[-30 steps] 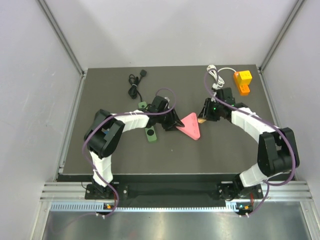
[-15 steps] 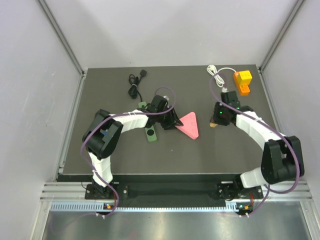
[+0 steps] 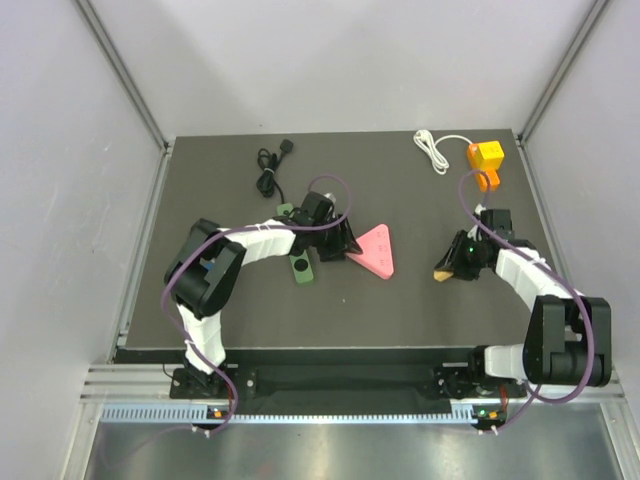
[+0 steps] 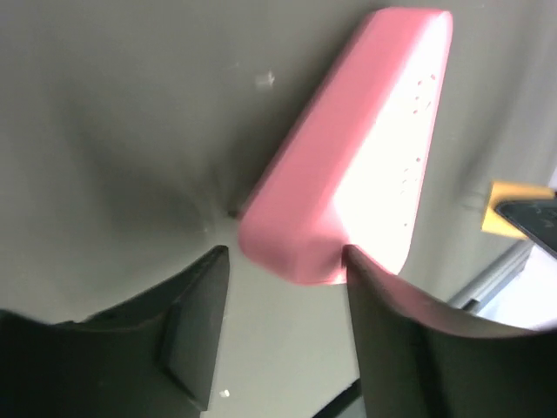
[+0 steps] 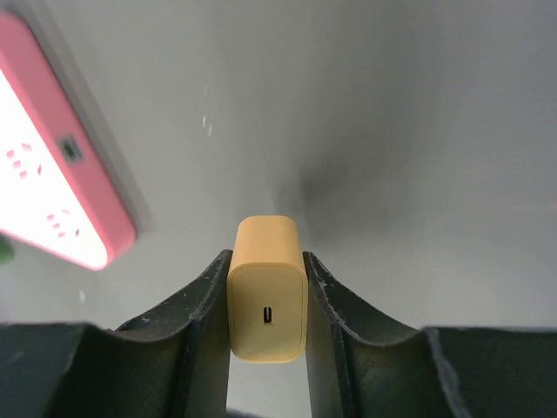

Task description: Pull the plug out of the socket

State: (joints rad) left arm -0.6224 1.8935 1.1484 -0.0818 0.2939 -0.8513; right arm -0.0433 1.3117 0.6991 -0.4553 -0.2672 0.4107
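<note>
The pink triangular socket [image 3: 374,250] lies flat at the table's middle. My left gripper [image 3: 343,243] is open around its left corner. In the left wrist view the socket [image 4: 357,148] has its rounded corner between my fingertips, and the left gripper [image 4: 287,254] has its right finger touching that corner. My right gripper [image 3: 450,268] is shut on the yellow plug [image 3: 440,272], well to the right of the socket and clear of it. In the right wrist view the plug [image 5: 267,305] sits squeezed between the fingers of the right gripper [image 5: 267,261], and the socket [image 5: 52,192] shows at the far left.
A green piece [image 3: 300,268] lies under the left arm. A black cable [image 3: 268,172] lies at the back left. A white cable [image 3: 432,150] and orange blocks [image 3: 486,160] are at the back right corner.
My right gripper has moved right and toward the near edge with the yellow plug, away from the socket. The left gripper has stayed on the socket, which shifted slightly.
</note>
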